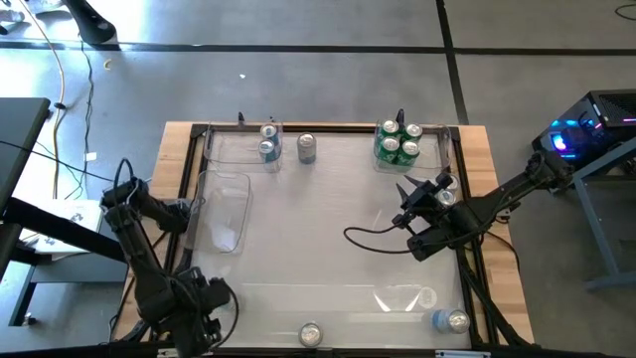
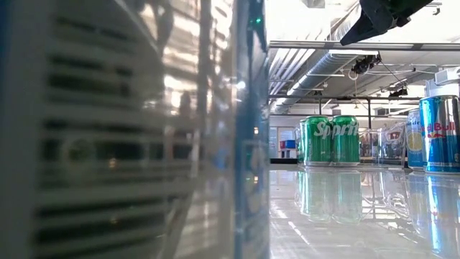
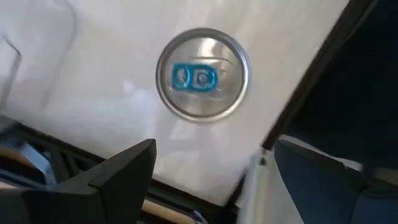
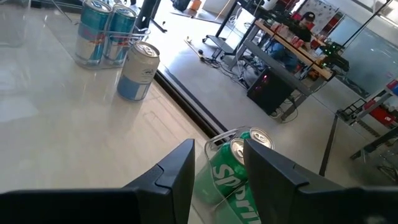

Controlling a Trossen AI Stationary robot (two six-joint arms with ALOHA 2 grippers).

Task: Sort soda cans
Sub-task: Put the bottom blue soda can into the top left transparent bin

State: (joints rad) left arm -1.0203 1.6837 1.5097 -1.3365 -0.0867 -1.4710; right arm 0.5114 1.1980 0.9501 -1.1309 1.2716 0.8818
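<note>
Overall light: bright and even across my table [image 1: 328, 239].
Glare: the tabletop shines pale, and in my low view it mirrors the green cans [image 2: 329, 140].
Low view focus: a big blurred can [image 2: 129, 129] fills the near side; the far cans stay sharp.
Left wrist view: soft, my silver can top [image 3: 202, 73] slightly smeared.
Right wrist view: crisp, daylight-bright room behind.
Shadows: faint, soft-edged.

Left claw [image 3: 205, 180] open — right claw [image 4: 217, 171] raised
</note>
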